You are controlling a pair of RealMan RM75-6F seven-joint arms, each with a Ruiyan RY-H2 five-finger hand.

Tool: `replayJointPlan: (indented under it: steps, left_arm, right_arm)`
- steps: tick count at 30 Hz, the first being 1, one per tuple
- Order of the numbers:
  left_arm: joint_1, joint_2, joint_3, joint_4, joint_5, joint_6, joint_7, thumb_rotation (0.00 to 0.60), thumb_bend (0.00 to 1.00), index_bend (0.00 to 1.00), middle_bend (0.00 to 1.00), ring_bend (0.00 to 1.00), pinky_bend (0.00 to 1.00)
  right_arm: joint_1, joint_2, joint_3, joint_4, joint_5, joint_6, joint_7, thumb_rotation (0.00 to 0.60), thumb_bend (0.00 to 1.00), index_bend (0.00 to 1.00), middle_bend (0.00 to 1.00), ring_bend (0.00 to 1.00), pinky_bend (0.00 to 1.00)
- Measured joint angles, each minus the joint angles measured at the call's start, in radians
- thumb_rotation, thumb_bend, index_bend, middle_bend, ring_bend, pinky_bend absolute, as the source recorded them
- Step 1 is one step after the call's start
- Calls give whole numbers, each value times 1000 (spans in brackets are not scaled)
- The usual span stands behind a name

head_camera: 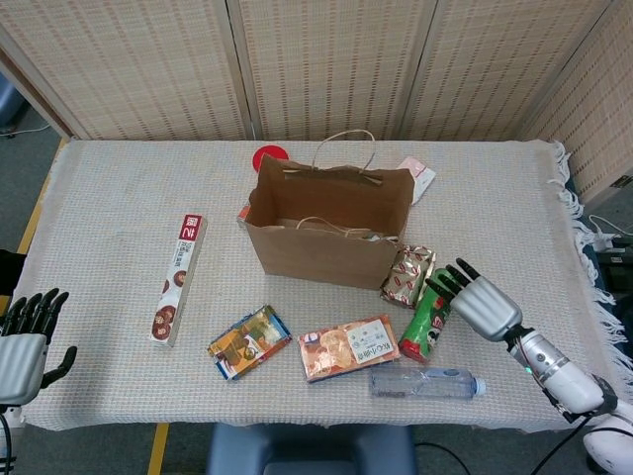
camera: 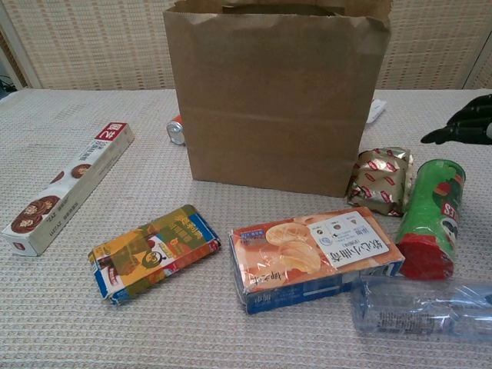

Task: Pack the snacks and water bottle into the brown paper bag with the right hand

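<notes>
The brown paper bag (head_camera: 326, 233) (camera: 273, 92) stands upright and open at mid-table. In front of it lie a green chips can (head_camera: 427, 321) (camera: 429, 217), a gold-red snack pack (head_camera: 407, 275) (camera: 380, 179), an orange biscuit pack (head_camera: 348, 347) (camera: 314, 254), a colourful packet (head_camera: 249, 341) (camera: 152, 250) and a clear water bottle (head_camera: 425, 383) (camera: 427, 309). A long white box (head_camera: 178, 279) (camera: 65, 184) lies to the left. My right hand (head_camera: 477, 302) (camera: 465, 127) hovers open just right of the green can, holding nothing. My left hand (head_camera: 28, 341) hangs open at the table's left front edge.
An orange-red can (camera: 177, 129) lies behind the bag's left side, with a red round lid (head_camera: 268, 156) beyond it. A white paper (head_camera: 420, 173) peeks out behind the bag's right corner. The cloth-covered table (head_camera: 109, 198) has bare cloth at left and far right.
</notes>
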Motion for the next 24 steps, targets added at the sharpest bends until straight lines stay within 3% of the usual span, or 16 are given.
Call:
replayJointPlan:
  steps: [12,18,21,24]
  left_arm:
    - [-1,1,1,2,1,-2,-5,600,369,0,0,0,0]
    - [-1,2,1,3,2,-2,-6,600,369,0,0,0,0]
    - [-1,2,1,2,2,-2,-6,600,370,0,0,0,0]
    - [-1,1,1,2,2,-1,-6,600,369,0,0,0,0]
  right_arm:
    - [25,-162,0,82,35,-72,-65,600,0,5,130,99,106]
    - [22,-210,-8,125,62,-91,-86,600,0,115,178,157,164]
    - [17,-232,-13,151,58,-79,-94,600,63,264,283,263,265]
    - [11,-249,-16,175,35,-41,-92,600,220,504,457,474,457]
